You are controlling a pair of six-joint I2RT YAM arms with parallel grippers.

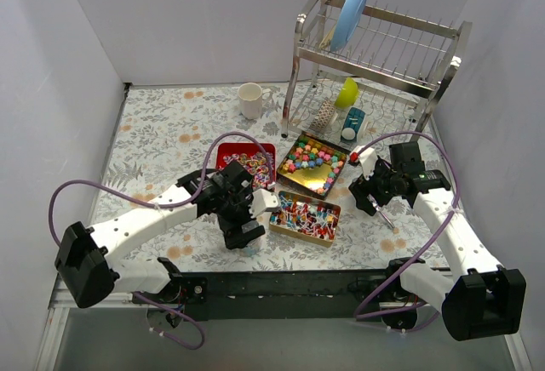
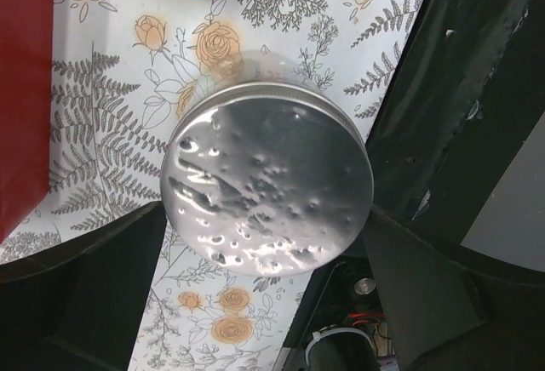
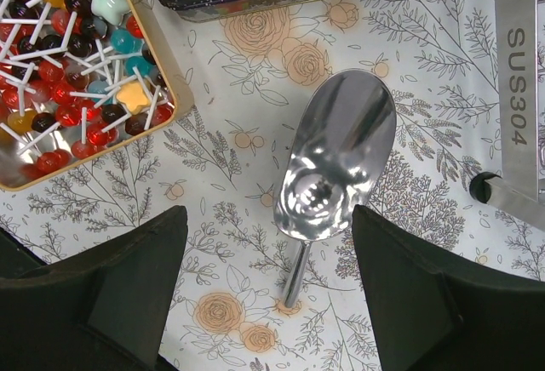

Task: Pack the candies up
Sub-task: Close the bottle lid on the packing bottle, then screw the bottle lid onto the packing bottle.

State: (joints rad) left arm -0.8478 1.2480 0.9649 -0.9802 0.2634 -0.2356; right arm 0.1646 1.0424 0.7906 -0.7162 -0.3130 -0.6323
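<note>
1. Top external view, left side: the left gripper (image 1: 244, 235) hangs at 7 o'clock of the red tray (image 1: 226, 151). In the left wrist view its jaws are spread to either side of a clear jar with a round metal lid (image 2: 268, 179) lying on the floral table (image 1: 153, 124), released rather than clamped.
2. Middle: striped candies (image 1: 249, 163) lie in the red tray. Pastel stars (image 1: 311, 160) partly fill the dark tray (image 1: 308, 185) at its 3 o'clock. Red stick sweets (image 3: 77, 73) crowd the gold tray (image 1: 338, 211) at 6 o'clock of the dark one.
3. Right: the right gripper (image 1: 379, 196) hovers at 3 o'clock of the gold tray, jaws wide apart. A steel scoop (image 3: 341, 158) lies flat between them, touching neither finger.
</note>
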